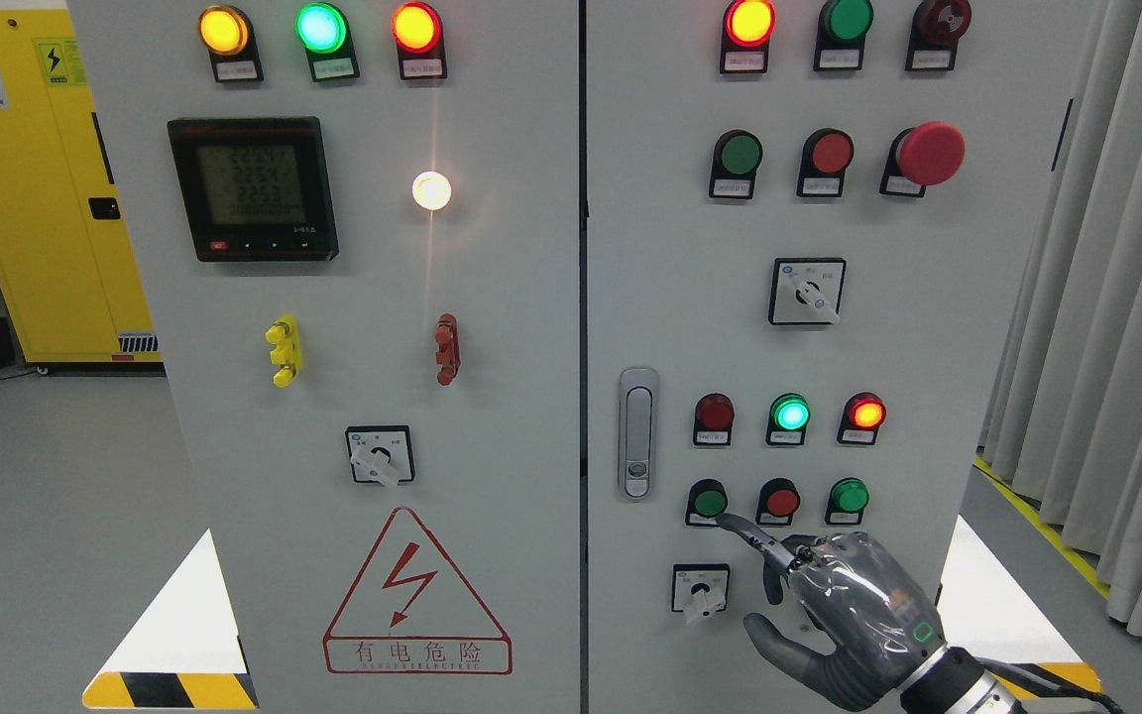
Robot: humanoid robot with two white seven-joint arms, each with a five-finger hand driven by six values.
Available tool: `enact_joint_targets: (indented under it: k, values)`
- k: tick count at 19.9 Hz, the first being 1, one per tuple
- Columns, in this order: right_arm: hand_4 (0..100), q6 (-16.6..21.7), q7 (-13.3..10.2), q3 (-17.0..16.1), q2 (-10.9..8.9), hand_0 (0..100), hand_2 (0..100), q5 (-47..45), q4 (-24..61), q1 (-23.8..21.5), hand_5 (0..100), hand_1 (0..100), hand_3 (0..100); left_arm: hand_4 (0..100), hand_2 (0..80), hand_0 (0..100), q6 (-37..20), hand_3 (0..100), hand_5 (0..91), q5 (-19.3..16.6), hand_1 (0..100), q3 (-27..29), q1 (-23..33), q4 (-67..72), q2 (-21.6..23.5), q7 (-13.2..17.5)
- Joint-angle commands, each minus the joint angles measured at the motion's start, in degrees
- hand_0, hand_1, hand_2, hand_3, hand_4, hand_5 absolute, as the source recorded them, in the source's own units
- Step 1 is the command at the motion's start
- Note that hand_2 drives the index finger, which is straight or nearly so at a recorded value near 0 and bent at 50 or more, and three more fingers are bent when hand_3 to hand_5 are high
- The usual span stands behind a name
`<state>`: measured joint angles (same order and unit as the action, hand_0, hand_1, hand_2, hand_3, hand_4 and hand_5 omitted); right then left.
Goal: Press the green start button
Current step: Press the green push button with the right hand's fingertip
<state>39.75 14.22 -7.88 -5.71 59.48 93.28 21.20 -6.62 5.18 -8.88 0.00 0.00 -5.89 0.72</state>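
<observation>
My right hand [829, 605] comes in from the lower right in front of the grey control cabinet. Its index finger [744, 533] is stretched out and its tip touches the lower edge of the green button [707, 500] at the left of the bottom button row. The other fingers are curled in and the thumb sticks out below. The hand holds nothing. To the right in the same row are a red button [780, 500] and a second green button [848, 495]. My left hand is out of view.
A rotary switch [701, 589] sits just left of my hand, and a door handle [637, 432] stands left of the buttons. Lit indicator lamps [789, 413] are above the row. A red mushroom stop button [929, 154] is higher up. Curtains hang at the right, a yellow cabinet [26, 188] at the left.
</observation>
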Motion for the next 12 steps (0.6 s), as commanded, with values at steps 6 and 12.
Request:
enact_joint_targets:
  k: [6, 12]
  values:
    - [76, -1.61, 0.10, 1.64, -0.27, 62, 0, -0.07, -1.52, 1.13, 87, 77, 74, 0, 0.0, 12, 0.02, 0, 0.0, 0.00, 56, 0.00, 0.27, -1.58, 0.00, -0.02]
    - [76, -2.66, 0.10, 1.72, -0.27, 63, 0, -0.42, -2.75, 1.21, 87, 77, 74, 0, 0.0, 12, 0.02, 0, 0.0, 0.00, 56, 0.00, 0.27, -1.58, 0.00, -0.02]
